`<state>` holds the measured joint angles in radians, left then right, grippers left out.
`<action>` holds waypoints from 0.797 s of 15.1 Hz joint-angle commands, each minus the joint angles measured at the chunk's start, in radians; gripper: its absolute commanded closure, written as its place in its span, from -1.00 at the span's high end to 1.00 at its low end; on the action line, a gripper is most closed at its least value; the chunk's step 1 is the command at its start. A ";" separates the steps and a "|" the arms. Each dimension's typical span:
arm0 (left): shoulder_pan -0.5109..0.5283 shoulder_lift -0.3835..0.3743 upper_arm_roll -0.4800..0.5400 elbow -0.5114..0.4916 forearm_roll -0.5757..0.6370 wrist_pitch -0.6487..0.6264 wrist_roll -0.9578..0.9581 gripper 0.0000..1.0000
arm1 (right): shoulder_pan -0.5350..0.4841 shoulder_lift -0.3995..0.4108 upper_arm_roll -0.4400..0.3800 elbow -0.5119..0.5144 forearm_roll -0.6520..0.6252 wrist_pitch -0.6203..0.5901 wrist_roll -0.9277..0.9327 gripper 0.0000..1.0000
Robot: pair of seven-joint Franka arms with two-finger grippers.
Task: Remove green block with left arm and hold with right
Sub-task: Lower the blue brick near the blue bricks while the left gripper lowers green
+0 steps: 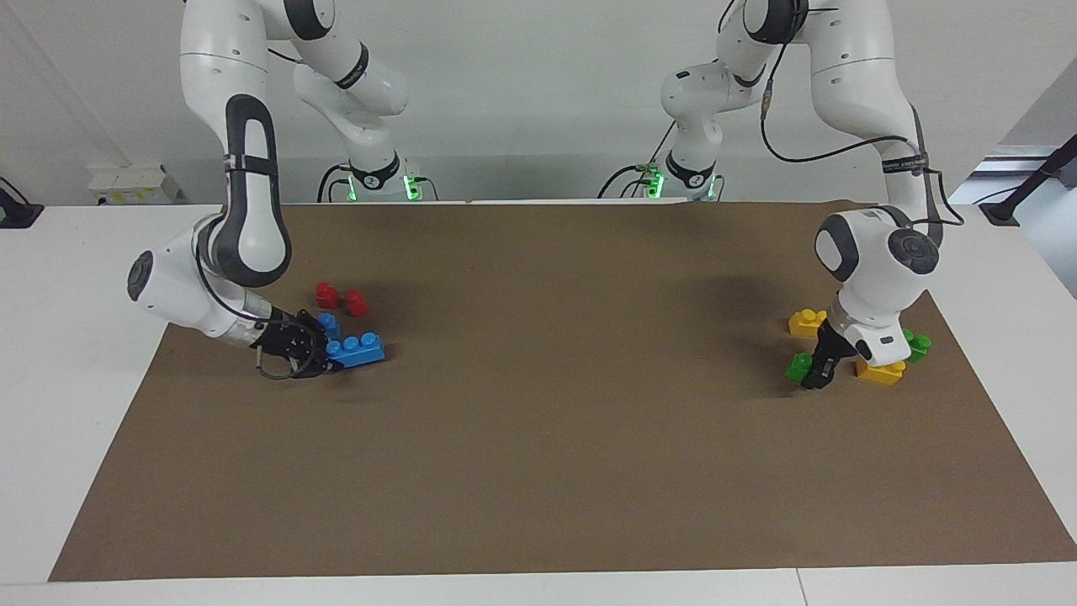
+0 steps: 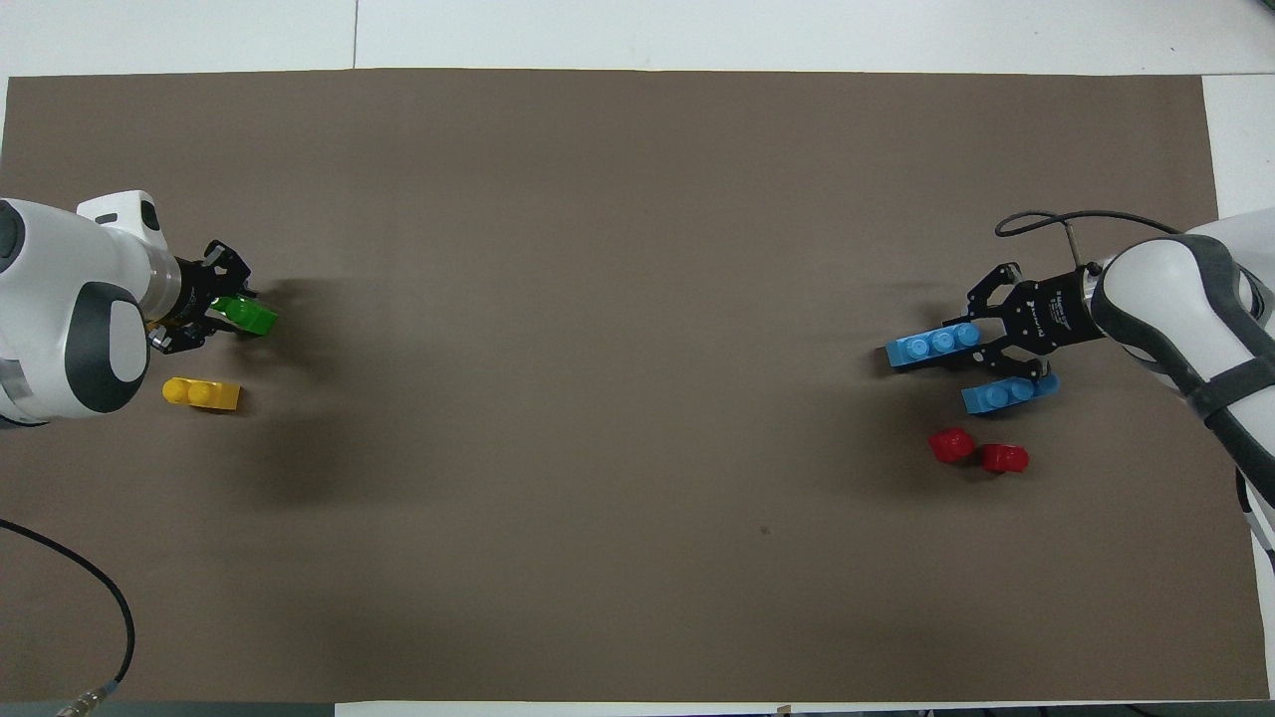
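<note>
Left gripper (image 2: 221,311) opens around the green block (image 2: 249,316) near the table's left-arm end; lift straight, slowly. Right gripper (image 2: 981,344), fingers closed, grips the blue brick (image 2: 932,345) near the other end.

Two arms low over bricks at either end of the brown-matted counter (image 1: 538,471).

Toward the left arm's end, the left gripper (image 1: 814,376) points down with its dark fingers (image 1: 820,370) against a green block (image 1: 798,366) on the mat; whether they actually clamp it is hard to tell. A yellow brick (image 1: 880,371) sits just beside the gripper, a second yellow brick (image 1: 807,321) lies nearer the robots, and another green brick (image 1: 917,345) peeks out past the wrist. Toward the right arm's end, the right gripper (image 1: 324,349) slants down at a long blue brick (image 1: 357,349), a smaller blue brick (image 1: 329,324) touching its fingers. Two red pieces (image 1: 341,298) rest close by, nearer the robots.
</note>
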<state>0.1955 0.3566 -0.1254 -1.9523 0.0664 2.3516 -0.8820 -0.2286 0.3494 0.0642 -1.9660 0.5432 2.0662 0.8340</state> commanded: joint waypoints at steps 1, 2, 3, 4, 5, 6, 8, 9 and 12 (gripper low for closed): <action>0.015 -0.013 -0.010 0.039 0.019 -0.054 0.021 1.00 | -0.006 0.006 0.009 -0.007 -0.008 0.034 -0.009 -1.00; 0.016 -0.022 -0.010 0.039 0.019 -0.057 0.021 1.00 | -0.005 0.006 0.009 -0.014 -0.008 0.049 -0.009 -1.00; 0.015 -0.036 -0.010 0.041 0.019 -0.066 0.021 1.00 | -0.003 0.006 0.009 -0.022 -0.008 0.060 -0.009 -0.98; 0.015 -0.045 -0.011 0.043 0.019 -0.080 0.021 1.00 | 0.000 0.005 0.009 -0.030 -0.008 0.069 -0.009 -0.95; 0.013 -0.062 -0.011 0.046 0.019 -0.096 0.023 1.00 | 0.003 0.005 0.009 -0.036 -0.008 0.078 -0.009 -0.93; 0.007 -0.076 -0.011 0.046 0.019 -0.109 0.023 1.00 | 0.005 0.003 0.009 -0.040 -0.006 0.083 -0.009 -0.91; -0.002 -0.105 -0.016 0.046 0.021 -0.124 0.046 1.00 | 0.006 0.003 0.011 -0.039 -0.006 0.083 -0.009 -0.77; -0.004 -0.116 -0.019 0.055 0.021 -0.153 0.076 1.00 | 0.006 0.003 0.011 -0.039 -0.008 0.081 -0.009 -0.43; -0.019 -0.120 -0.019 0.150 0.021 -0.329 0.243 1.00 | 0.005 0.003 0.011 -0.025 -0.008 0.062 -0.009 0.76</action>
<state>0.1871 0.2430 -0.1476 -1.8666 0.0708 2.1380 -0.7424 -0.2196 0.3562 0.0689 -1.9932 0.5432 2.1284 0.8340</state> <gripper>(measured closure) 0.000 0.511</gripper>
